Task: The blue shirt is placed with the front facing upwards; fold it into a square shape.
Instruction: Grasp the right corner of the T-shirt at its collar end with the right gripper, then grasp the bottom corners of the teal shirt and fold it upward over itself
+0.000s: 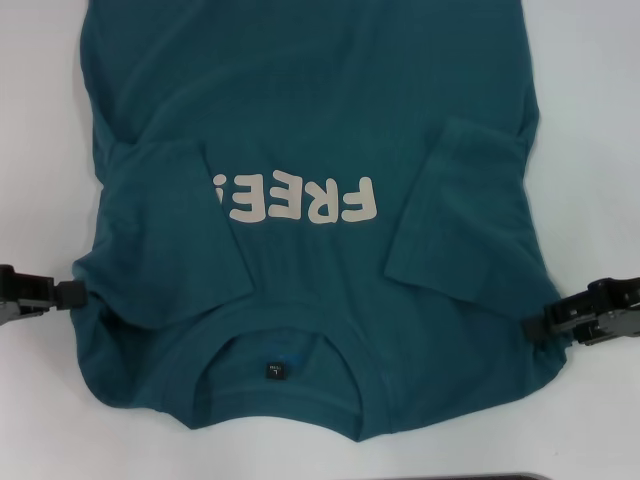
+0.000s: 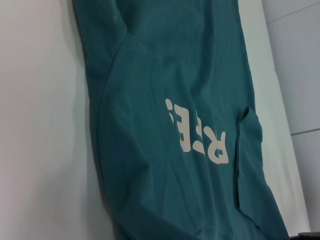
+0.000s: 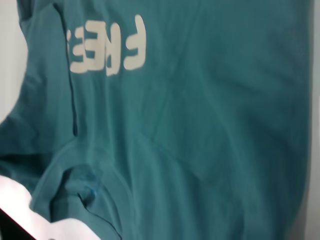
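Both grippers sit low at the shoulder edges of the blue shirt [image 1: 320,130]: your left gripper [image 1: 75,294] touches the cloth on the left side, your right gripper [image 1: 535,327] on the right. The left one looks pinched on the shoulder fabric and the right one is still open, though the fingertips are buried in the folds, so you cannot be sure how much cloth the left one truly holds.

The shirt lies front up on the white table [image 1: 40,120], collar nearest you, with the neck tag [image 1: 275,370] showing inside the neckline and the hem running out of the head view at the far side. Both sleeves are already turned inward over the chest; the left sleeve [image 1: 175,230] covers part of the exclamation mark of the FREE! print [image 1: 300,200], and the right sleeve [image 1: 455,200] lies just beside it.

Judging by this, you are about to carry the collar end forward over the body. Lift both sides together and keep them level, or the fold line will skew. Keep the cloth lightly taut between the two grips so the middle does not sag and drag the tucked sleeves open. Move straight away from you, and lay the shoulders down flat before letting go. Watch the bunched fabric near the left grip; it may wrinkle into the fold.
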Robot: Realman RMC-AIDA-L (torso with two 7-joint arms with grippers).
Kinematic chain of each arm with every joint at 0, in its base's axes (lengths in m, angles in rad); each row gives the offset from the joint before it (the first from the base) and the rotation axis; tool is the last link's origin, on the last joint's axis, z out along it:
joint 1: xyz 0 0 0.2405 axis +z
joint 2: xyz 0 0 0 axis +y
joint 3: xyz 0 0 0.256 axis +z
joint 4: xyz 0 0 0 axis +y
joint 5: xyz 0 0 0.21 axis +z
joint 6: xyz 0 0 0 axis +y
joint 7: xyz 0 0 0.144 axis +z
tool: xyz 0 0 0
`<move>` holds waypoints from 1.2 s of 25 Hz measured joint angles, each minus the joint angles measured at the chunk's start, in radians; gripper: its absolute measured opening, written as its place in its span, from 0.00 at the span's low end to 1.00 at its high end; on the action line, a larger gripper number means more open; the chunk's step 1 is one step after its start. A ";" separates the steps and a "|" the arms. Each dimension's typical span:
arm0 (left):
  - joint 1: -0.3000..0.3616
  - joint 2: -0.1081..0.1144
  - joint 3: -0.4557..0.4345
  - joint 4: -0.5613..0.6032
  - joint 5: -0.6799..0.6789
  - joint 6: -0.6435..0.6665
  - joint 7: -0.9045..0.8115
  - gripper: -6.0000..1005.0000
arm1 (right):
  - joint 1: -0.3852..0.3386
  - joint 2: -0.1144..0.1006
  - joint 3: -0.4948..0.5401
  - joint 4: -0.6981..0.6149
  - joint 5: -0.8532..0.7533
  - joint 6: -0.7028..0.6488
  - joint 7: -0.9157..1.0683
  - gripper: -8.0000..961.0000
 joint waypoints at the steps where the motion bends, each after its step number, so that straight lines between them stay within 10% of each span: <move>1: -0.001 0.000 0.000 0.000 0.000 0.000 0.000 0.02 | 0.000 0.001 -0.002 0.000 -0.004 0.000 0.000 0.82; 19: -0.003 0.000 0.001 0.000 0.000 0.002 -0.006 0.02 | -0.006 -0.005 -0.009 -0.004 -0.009 -0.014 -0.008 0.15; 30: 0.019 0.018 0.074 0.000 0.011 0.031 -0.019 0.02 | -0.012 -0.059 -0.039 -0.007 -0.016 -0.068 -0.014 0.02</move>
